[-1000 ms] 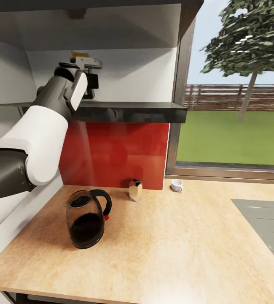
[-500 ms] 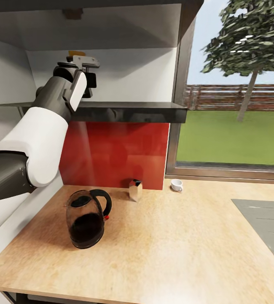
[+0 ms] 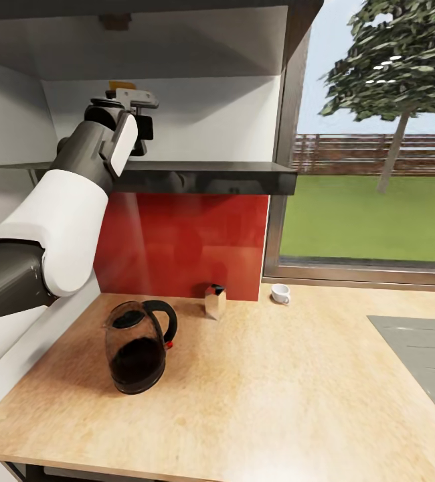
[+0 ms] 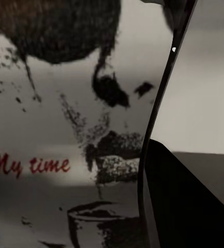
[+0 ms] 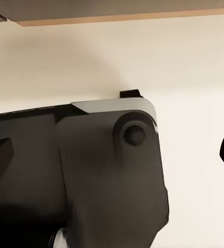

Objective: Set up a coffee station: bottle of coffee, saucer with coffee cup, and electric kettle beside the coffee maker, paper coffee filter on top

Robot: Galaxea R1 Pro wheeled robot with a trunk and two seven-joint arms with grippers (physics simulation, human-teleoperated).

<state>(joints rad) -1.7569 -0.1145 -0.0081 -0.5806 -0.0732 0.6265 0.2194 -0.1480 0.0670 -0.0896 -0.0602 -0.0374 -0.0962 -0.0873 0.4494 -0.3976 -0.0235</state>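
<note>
My left gripper [image 3: 136, 107] is raised to the kitchen shelf [image 3: 204, 177] and is shut on the bottle of coffee [image 3: 122, 85], whose yellow lid peeks above the wrist. In the left wrist view the bottle's white label [image 4: 65, 129] reading "My time" sits close against one dark finger [image 4: 179, 201]. The electric kettle [image 3: 137, 348] stands on the kitchen countertop [image 3: 278, 402] at the left. The white coffee cup [image 3: 280, 292] sits by the window sill. My right gripper [image 5: 114, 151] is open, its fingertips wide apart in front of a dark robot part. The coffee maker and saucer are out of view.
A small beige carton with a dark top [image 3: 215, 300] stands against the red backsplash [image 3: 184, 241]. A grey steel sink surface [image 3: 425, 361] lies at the counter's right. A white wall borders the counter on the left, and a cabinet underside hangs above the shelf.
The left gripper has lifted a little with the bottle off the shelf board, then held still over the last half second. Nothing on the counter has moved.
</note>
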